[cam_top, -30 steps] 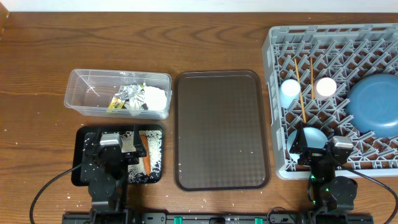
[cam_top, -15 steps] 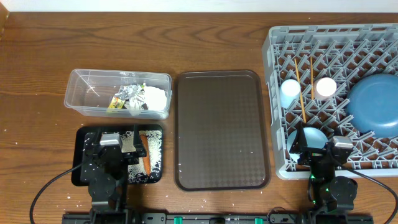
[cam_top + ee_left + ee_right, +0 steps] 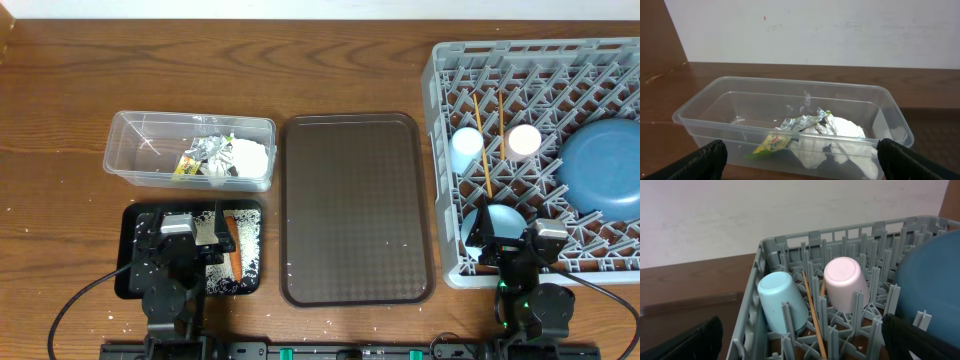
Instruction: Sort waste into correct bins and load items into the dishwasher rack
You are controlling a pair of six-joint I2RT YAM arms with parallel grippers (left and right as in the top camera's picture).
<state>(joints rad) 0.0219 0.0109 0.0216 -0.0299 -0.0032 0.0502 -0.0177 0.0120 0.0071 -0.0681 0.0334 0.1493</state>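
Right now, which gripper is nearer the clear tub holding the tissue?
Left. The left gripper is over the black tray, just in front of the clear tub; the right gripper is far off, at the dishwasher rack.

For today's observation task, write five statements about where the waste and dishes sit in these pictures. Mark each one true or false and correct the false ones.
1. The crumpled tissue lies in the clear tub. True.
2. The carrot lies in the clear tub. False: it lies in the black tray, among rice grains.
3. The blue plate sits on the brown serving tray. False: it is in the grey rack.
4. The chopsticks lie between the light-blue cup and the pink cup. True.
5. Both cups stand mouth up. False: the right wrist view shows them overturned, with their closed bases facing up.
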